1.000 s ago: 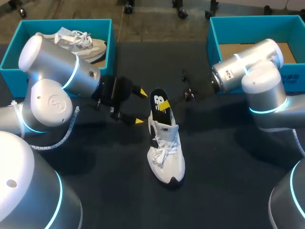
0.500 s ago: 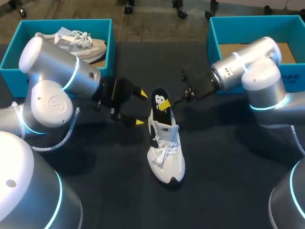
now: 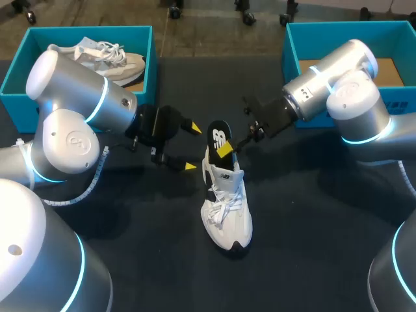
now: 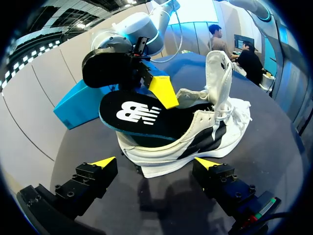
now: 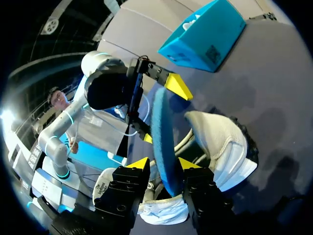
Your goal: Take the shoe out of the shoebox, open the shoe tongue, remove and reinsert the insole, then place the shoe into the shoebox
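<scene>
Head view: the shoe (image 3: 226,208) stands on the desk (image 3: 312,214), its toe pointing away from both grippers. The insole (image 3: 217,135) sticks up out of the heel opening, pinched between the yellow tips of the right gripper (image 3: 225,148). The left gripper (image 3: 191,146) is spread wide just beside the heel, touching nothing. Left wrist view: the shoe lies side-on just ahead of the tips. The empty shoebox (image 3: 344,29) sits well behind the right gripper.
</scene>
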{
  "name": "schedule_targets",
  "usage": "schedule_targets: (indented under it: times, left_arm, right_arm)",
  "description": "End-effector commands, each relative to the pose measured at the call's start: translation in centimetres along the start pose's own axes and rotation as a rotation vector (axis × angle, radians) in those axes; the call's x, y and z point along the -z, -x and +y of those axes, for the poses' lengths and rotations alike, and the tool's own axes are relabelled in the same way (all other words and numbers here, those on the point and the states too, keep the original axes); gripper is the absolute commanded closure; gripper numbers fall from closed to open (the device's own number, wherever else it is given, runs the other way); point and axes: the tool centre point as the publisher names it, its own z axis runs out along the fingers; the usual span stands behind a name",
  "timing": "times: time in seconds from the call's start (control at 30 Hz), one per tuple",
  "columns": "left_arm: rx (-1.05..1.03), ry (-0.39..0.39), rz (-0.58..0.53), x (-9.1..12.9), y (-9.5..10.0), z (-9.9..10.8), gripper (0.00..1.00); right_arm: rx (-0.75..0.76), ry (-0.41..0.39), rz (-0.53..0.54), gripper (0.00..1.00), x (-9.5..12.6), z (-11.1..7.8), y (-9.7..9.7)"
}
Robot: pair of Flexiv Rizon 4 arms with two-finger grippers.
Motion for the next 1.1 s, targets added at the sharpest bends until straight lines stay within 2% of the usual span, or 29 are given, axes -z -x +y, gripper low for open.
schedule_targets:
  times: [0.03,0.13,0.2,0.23,0.5,0.67,0.83,1.0,1.03,1.1]
  left_arm:
    - [0.0,-0.003,0.0,-0.1,-0.1,0.1,0.0]
    - [0.0,-0.003,0.002,-0.2,-0.1,0.1,0.0]
    - [0.0,-0.004,0.003,-0.3,-0.1,0.1,0.0]
    - [0.0,-0.005,0.002,-0.3,0.0,0.1,0.0]
    - [-0.004,-0.001,-0.001,-0.1,0.3,0.2,0.0]
    - [0.0,-0.001,-0.002,0.0,0.2,0.2,0.0]
    - [0.005,-0.004,-0.002,-0.1,0.1,0.2,0.0]
    - [0.002,-0.007,0.003,-0.2,0.0,0.2,0.0]
    - [0.001,-0.007,0.004,-0.2,0.0,0.2,0.0]
    - [-0.001,-0.005,0.006,-0.2,0.1,0.2,0.0]
  right_arm:
    - [-0.014,-0.01,0.011,0.66,-0.6,-0.2,0.6]
    - [-0.035,-0.03,0.01,0.72,-0.8,-0.4,0.9]
    - [-0.035,-0.031,0.01,0.85,-0.8,-0.4,1.0]
    - [-0.034,-0.043,0.001,1.0,-0.7,-0.4,1.1]
    - [-0.034,-0.077,0.006,1.0,0.0,-0.1,1.2]
    - [-0.061,-0.123,0.021,1.0,-0.3,-0.9,1.2]
    - [-0.085,-0.128,0.037,1.0,-0.9,-1.9,1.2]
    - [-0.088,-0.119,0.03,1.0,-1.0,-2.1,1.2]
    - [-0.086,-0.115,0.021,0.85,-0.9,-2.1,1.1]
    - [-0.073,-0.107,-0.001,0.71,-0.7,-1.8,0.9]
